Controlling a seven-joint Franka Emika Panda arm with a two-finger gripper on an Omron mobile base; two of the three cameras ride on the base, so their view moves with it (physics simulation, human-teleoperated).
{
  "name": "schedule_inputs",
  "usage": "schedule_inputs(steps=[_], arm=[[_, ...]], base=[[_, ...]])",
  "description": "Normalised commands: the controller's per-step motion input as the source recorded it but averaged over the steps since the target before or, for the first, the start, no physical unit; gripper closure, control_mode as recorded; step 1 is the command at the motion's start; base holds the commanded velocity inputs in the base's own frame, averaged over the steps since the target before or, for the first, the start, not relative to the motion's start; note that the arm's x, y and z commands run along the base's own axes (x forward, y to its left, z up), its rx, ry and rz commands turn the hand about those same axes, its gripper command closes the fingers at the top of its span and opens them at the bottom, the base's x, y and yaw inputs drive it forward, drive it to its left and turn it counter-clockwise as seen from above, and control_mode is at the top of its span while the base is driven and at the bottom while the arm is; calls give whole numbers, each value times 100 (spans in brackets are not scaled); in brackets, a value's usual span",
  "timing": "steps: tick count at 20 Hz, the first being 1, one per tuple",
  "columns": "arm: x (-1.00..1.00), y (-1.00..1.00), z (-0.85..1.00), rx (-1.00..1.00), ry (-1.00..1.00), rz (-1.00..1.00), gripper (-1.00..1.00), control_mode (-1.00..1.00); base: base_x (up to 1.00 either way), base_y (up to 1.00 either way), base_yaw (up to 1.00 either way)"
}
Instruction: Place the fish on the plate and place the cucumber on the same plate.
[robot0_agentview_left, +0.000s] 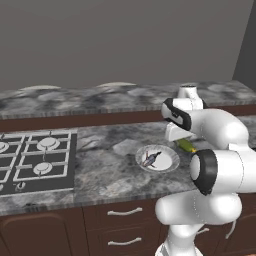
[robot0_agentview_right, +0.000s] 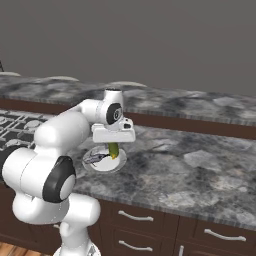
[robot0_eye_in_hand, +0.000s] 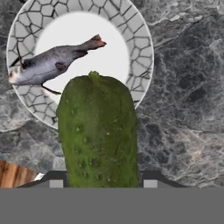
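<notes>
Hob (robot0_agentview_left: 35, 160): black, with white burner rings, set into the tabletop at the far left of the left base view; its corner also shows at the left edge of the right base view.
Tabletop (robot0_agentview_left: 107, 170): grey marbled stone over dark brown drawers with pale handles; a second, higher run of the same stone lies behind it.
Fish (robot0_eye_in_hand: 52, 63): lies on the plate, grey-silver with a purplish tail, dark fins. In the hand view its head is toward the left rim and its tail points up and right over the white centre. In the left base view (robot0_agentview_left: 151, 159) it sits on the left part of the plate.
Plate (robot0_eye_in_hand: 140, 48): round, white centre with a cracked-stone pattern on the rim, flat on the tabletop just right of the hob side, near the front edge. Seen also in the left base view (robot0_agentview_left: 170, 162) and the right base view (robot0_agentview_right: 119, 164).
Cucumber (robot0_eye_in_hand: 98, 131): dark green, bumpy, held end-on between the fingers and hanging above the near rim of the plate, apart from the fish. In the right base view (robot0_agentview_right: 114, 150) it points down from the hand over the plate; in the left base view (robot0_agentview_left: 187, 145) it shows just right of the plate, partly behind the arm.
Pincer (robot0_eye_in_hand: 103, 183): pinching the cucumber, one dark finger on each side of it, poised over the plate's edge.
</notes>
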Motion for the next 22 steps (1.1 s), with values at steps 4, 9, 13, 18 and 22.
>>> schedule_inputs(steps=[4,9,13,18,22], arm=[[40,21,-11,0,0,-7,100,-100],[49,33,-20,2,1,-30,100,-100],[40,17,-30,4,5,-38,100,-100],[2,7,-40,2,6,-47,100,-100],[0,4,-39,0,3,-52,100,-100]], base=[[0,0,0],[0,0,0],[0,0,0],[0,0,0],[0,0,0]])
